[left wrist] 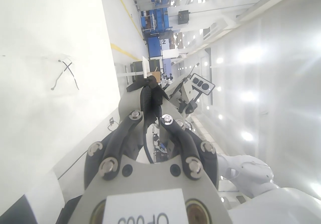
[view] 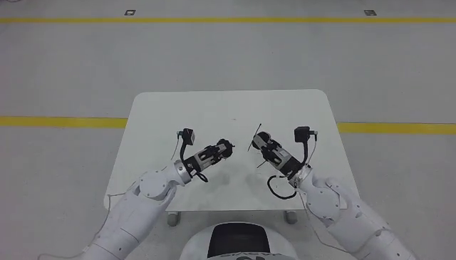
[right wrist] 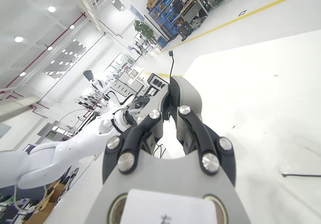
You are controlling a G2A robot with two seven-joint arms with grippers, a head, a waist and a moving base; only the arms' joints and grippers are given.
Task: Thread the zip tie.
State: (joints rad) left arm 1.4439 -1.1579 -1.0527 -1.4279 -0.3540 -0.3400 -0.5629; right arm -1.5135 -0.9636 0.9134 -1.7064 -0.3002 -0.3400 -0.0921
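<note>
the right end effector is clamped on the zip tie, a thin, stiff black plastic strap. its long axis runs straight out from the fingertips to a small square head. the left end effector hangs just beside it above the smooth white worktop, fingers pressed together on a small black item, and facing the strap. two loose ties lie crossed on the worktop.

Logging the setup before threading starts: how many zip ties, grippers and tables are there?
Zip ties: 2, a held tie in the right gripper and a loose tie on the table; the paler strip crossing it is unclear.
Grippers: 2, counting the left gripper.
Tables: 1.
Total: 5.
</note>
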